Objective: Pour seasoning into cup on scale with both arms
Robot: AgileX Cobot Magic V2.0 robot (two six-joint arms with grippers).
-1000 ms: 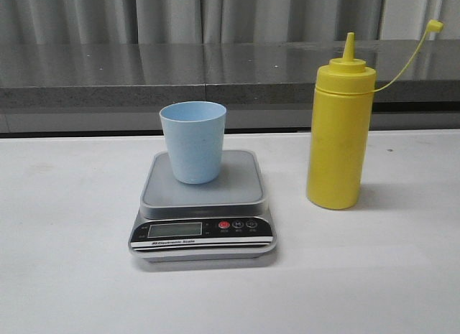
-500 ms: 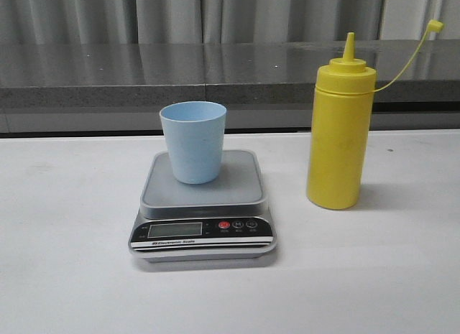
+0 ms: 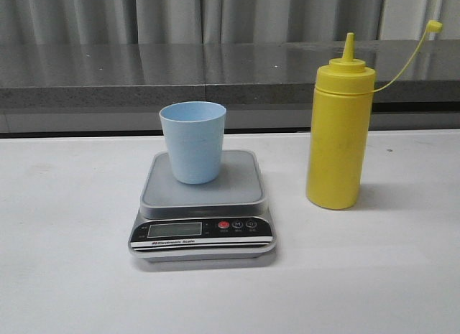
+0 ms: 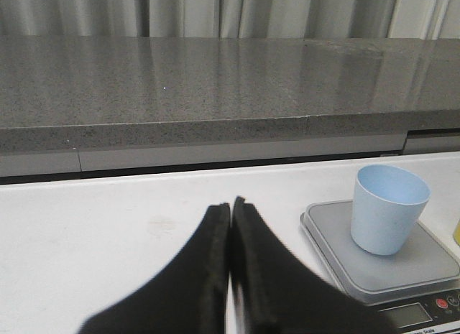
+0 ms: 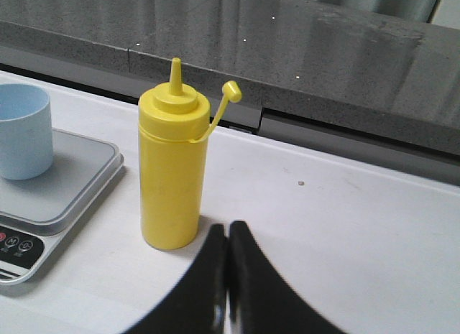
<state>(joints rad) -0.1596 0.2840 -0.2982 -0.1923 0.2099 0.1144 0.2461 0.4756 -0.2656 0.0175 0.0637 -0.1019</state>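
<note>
The light blue cup stands upright on the square platform of the silver-grey scale in the middle of the white table. The tall yellow seasoning bottle stands to its right, its cap hanging off on a thin tether. Neither arm shows in the front view. In the left wrist view my left gripper is shut and empty, apart from the cup and the scale. In the right wrist view my right gripper is shut and empty, well short of the seasoning bottle.
A dark grey stone ledge runs along the back of the white table, with grey curtains behind it. The scale's display panel with its red button faces the front.
</note>
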